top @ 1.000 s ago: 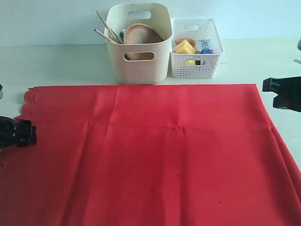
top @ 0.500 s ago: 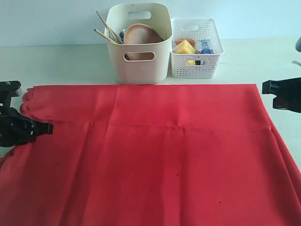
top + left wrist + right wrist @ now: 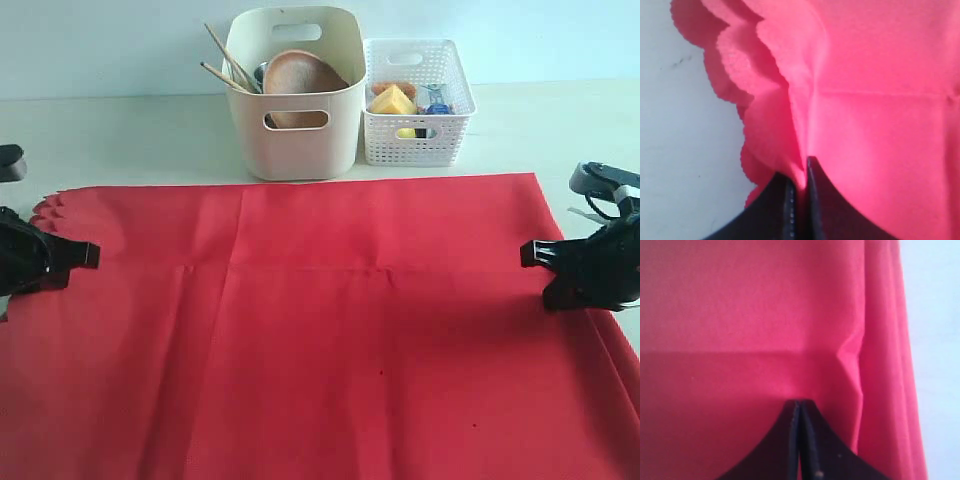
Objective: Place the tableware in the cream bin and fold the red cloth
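The red cloth (image 3: pixel 350 330) lies spread over most of the table, its scalloped edge on the left. My left gripper (image 3: pixel 93 254) is at that edge, shut on a pinched-up ridge of the red cloth (image 3: pixel 790 100), which shows between the left gripper's (image 3: pixel 801 171) jaws. My right gripper (image 3: pixel 524 255) is at the right side, its jaws together on the red cloth (image 3: pixel 765 315), which puckers beside the right gripper (image 3: pixel 799 405). The cream bin (image 3: pixel 300 150) stands at the back with the brown plate (image 3: pixel 300 75) and chopsticks (image 3: pixel 225 60) in it.
A white lattice basket (image 3: pixel 415 140) with food items stands right of the cream bin. Bare pale table (image 3: pixel 120 130) runs along the back and by the cloth's right edge.
The left gripper has moved onto the scalloped edge and shut on it. The right gripper has moved inward and nearer. The cloth's far edge and right corner have shifted slightly.
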